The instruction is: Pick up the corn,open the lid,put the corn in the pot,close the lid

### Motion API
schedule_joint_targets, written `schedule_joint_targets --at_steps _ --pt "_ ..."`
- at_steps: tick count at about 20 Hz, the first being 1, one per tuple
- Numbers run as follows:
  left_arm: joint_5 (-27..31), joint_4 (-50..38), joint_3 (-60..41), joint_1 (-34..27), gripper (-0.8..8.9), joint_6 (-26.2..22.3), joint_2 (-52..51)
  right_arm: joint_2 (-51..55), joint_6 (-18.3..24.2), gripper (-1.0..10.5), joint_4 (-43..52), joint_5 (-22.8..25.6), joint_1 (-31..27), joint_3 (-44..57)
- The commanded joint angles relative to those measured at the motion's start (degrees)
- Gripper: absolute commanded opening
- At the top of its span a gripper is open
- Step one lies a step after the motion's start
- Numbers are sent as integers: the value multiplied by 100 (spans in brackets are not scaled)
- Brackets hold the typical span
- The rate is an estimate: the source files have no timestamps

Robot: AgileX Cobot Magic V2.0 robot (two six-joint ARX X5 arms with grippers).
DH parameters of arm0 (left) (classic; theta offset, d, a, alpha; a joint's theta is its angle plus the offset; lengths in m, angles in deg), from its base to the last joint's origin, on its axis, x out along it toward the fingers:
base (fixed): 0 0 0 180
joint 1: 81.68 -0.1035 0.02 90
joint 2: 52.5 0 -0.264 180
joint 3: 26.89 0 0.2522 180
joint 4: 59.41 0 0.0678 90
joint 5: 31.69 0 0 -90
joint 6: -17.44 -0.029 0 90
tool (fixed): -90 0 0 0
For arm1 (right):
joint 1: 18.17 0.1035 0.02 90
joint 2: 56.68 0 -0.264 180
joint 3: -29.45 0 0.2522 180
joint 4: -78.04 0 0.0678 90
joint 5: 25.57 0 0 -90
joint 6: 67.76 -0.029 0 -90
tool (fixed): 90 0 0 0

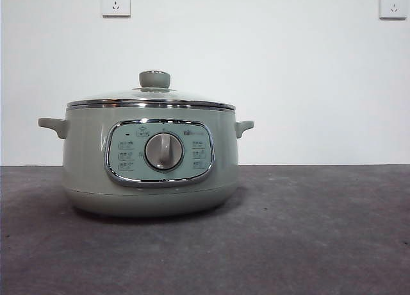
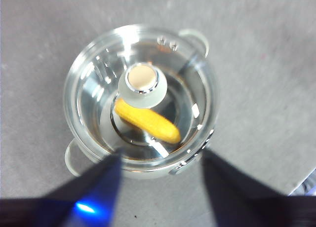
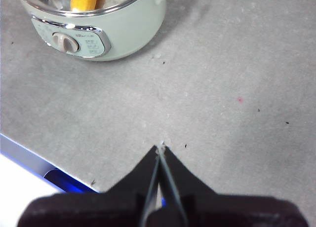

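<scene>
The pale sage-green pot stands left of centre on the grey table, its silver dial facing the front camera. The glass lid sits shut on it, pale green knob on top. Through the lid I see the yellow corn lying inside the pot. My left gripper hangs high above the pot, jaws open and empty. My right gripper is shut and empty, high over bare table well away from the pot.
Two wall sockets sit on the white wall behind. The table's near edge with a blue strip lies beside the right gripper. Grey tabletop spreads to the right of the pot.
</scene>
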Motion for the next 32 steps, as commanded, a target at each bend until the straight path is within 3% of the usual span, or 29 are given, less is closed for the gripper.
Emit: schedule_joint_targets --at_steps 1,7,10,12,15,17,19,24,26,28,32 --pt "-22 0 -22 24 -3 199 -181 -4 -61 -15 52 2 4 55" --pt "-17 0 -22 15 -3 203 -249 -4 -61 -15 52 2 4 55" --pt "269 20 -35 -28 -3 -686 -214 -4 -61 -15 52 4 4 55" --pt "568 20 -57 -321 -3 -723 -258 -4 -61 -15 52 2 4 55" --pt "566 17 -557 -772 -3 -647 -603 -4 -61 -15 52 2 4 55" --pt "570 -2 -1451 -1032 -3 -555 -1187 -4 -61 -15 52 4 4 57" --pt "577 -680 -2752 -1370 -3 -391 -2024 -4 -61 -15 52 4 4 55" --pt "579 -4610 -6983 -1967 -3 129 -4767 -7 -61 -15 52 4 4 55" --pt "577 -5698 -8387 -2000 -3 509 -5777 -7 -61 -15 52 4 4 55" --pt "588 -6168 -9289 -2017 -3 789 -6551 -7 -61 -15 52 2 4 55" --pt "625 -6459 -10129 -2177 -3 717 -7289 -7 -61 -15 52 2 4 55"
